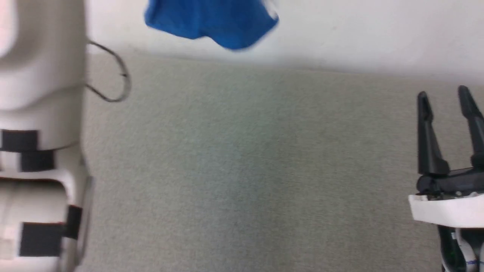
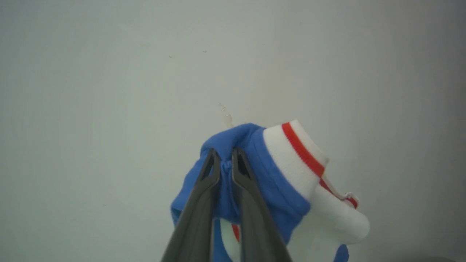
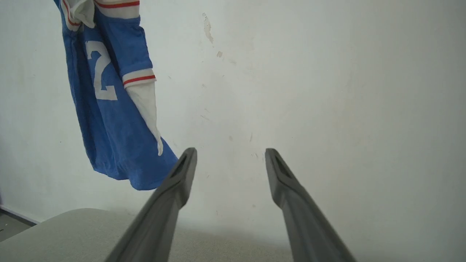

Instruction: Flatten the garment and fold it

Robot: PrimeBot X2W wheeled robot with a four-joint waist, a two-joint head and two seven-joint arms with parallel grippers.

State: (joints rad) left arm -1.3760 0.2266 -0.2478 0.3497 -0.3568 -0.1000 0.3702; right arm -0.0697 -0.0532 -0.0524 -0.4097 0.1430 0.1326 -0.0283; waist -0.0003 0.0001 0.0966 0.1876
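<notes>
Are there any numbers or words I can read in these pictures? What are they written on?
"2": a big white digit on the blue garment hanging in the right wrist view. Whatever is printed beside it is hidden in the folds.
No other word, label, brand or sign can be read.

The right gripper (image 1: 442,91) has two long, tapering black fingers (image 1: 427,143) on a dark base with a white collar (image 1: 446,211) behind it, and the cream left forearm (image 1: 41,75) carries black rectangular patches (image 1: 20,140) and a thin grey wire loop (image 1: 124,75).
</notes>
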